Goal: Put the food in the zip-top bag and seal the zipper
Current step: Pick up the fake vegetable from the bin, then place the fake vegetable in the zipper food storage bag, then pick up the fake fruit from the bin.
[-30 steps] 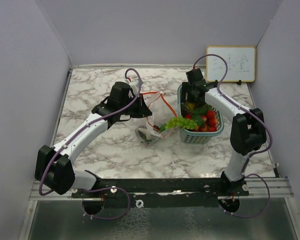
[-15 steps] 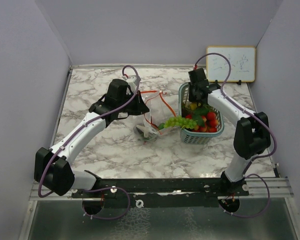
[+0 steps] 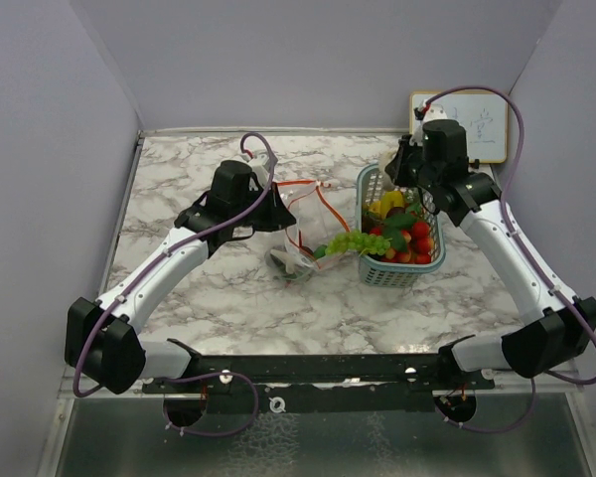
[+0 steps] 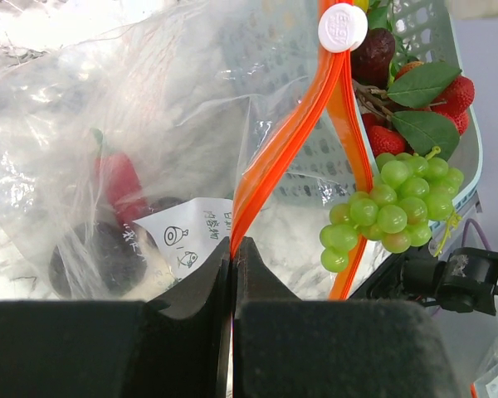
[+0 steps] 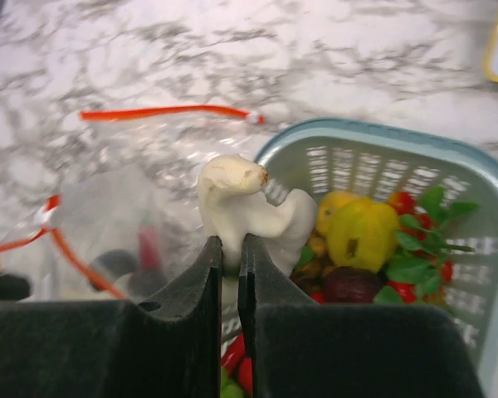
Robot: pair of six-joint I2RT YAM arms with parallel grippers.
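Note:
The clear zip-top bag [image 3: 303,227] lies left of the teal basket [image 3: 402,276], its mouth held up. My left gripper [image 4: 232,245] is shut on the orange-red zipper [image 4: 290,133] at the bag's mouth. A red chili [image 4: 120,178] and a dark piece [image 4: 91,265] lie inside the bag. A green grape bunch [image 4: 390,211] hangs over the basket's left rim. My right gripper [image 5: 231,242] is shut on a white toy food piece [image 5: 249,207], held above the basket's left end. A yellow pepper [image 5: 361,232], red pieces and green leaves fill the basket.
A small whiteboard [image 3: 477,124] leans on the back right wall. Grey walls close in the marble table [image 3: 179,298] on three sides. The left arm [image 3: 159,268] stretches diagonally across the table's left half.
My right gripper closed on the white piece in the basket and rose with it, and the right arm swung outward to the right. The left gripper keeps its hold on the zipper.

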